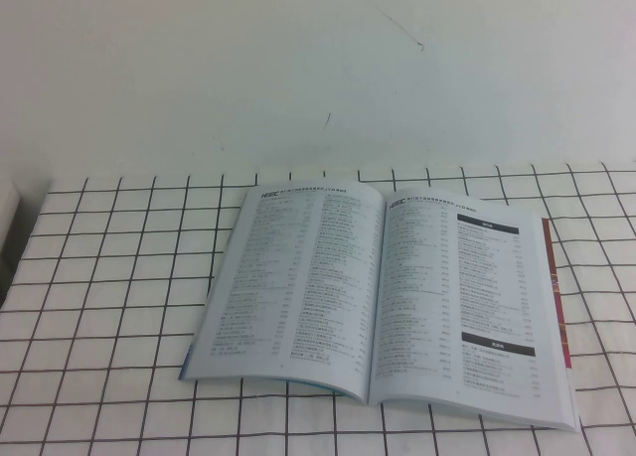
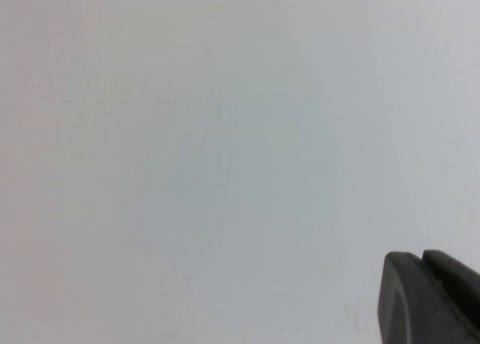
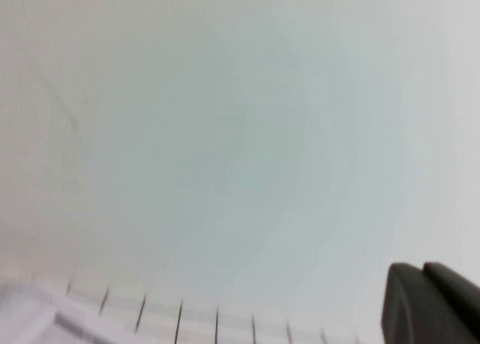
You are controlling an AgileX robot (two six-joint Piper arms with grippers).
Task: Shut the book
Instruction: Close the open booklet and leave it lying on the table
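Note:
An open book point(image 1: 383, 297) lies flat on the checked tablecloth point(image 1: 109, 277), right of the table's middle. Both of its pages show dense columns of print, and a red cover edge peeks out along the right side. Neither arm appears in the high view. In the left wrist view my left gripper point(image 2: 421, 263) is shut with nothing in it and faces a plain white surface. My right gripper point(image 3: 422, 273) is also shut and holds nothing. It points at the white wall, with the cloth's grid lines point(image 3: 180, 318) and a blurred pale corner of the book point(image 3: 30, 314) below it.
A white wall point(image 1: 298, 69) rises behind the table's far edge. The cloth runs on to the left of the book and in front of it. A pale object edge point(image 1: 6, 213) shows at the far left.

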